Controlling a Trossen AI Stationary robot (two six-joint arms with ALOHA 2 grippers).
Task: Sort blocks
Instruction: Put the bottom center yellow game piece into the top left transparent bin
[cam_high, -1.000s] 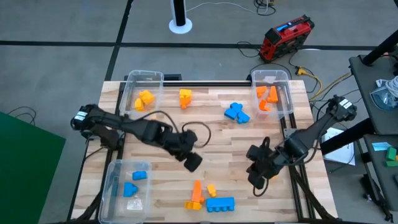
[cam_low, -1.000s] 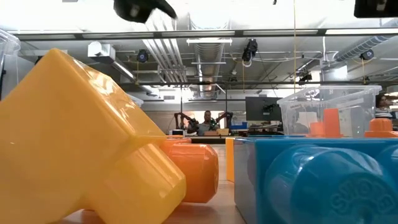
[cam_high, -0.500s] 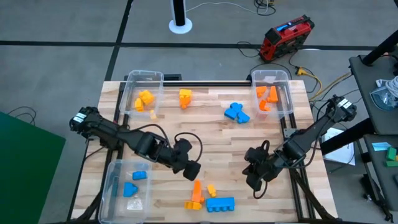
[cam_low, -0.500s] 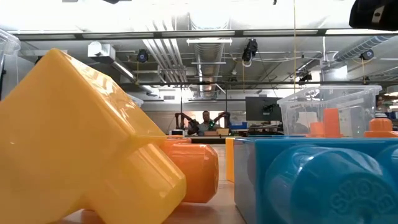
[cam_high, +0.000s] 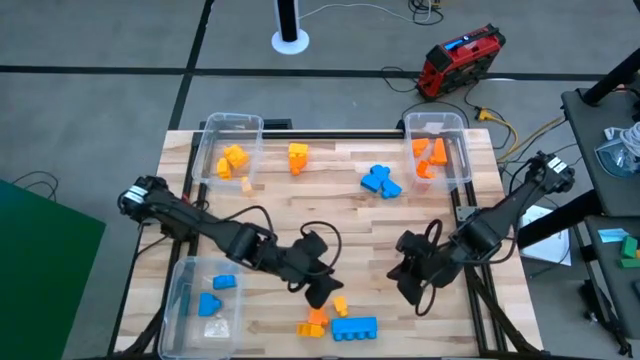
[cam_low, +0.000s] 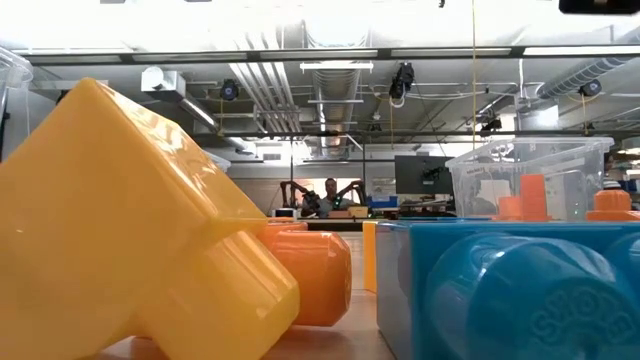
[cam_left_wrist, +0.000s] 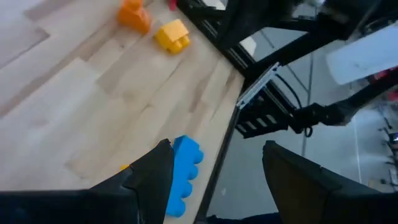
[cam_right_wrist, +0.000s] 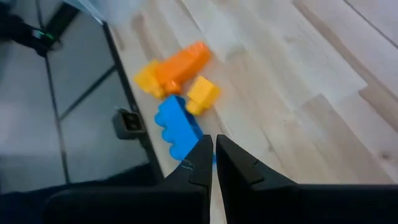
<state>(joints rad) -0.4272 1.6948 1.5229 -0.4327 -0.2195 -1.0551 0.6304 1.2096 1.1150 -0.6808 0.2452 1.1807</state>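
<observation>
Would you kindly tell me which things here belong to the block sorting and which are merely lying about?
Part of the job:
- loose blue block, orange block and small yellow block at the near edge
- blue blocks mid-table
- yellow block
- left gripper, right gripper

Just lying about:
- red device on the floor
- white post base

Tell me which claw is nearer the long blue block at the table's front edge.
Left. The left claw hovers just above the long blue block, beside the orange pieces; the right claw sits farther off toward the table's right side.
</observation>
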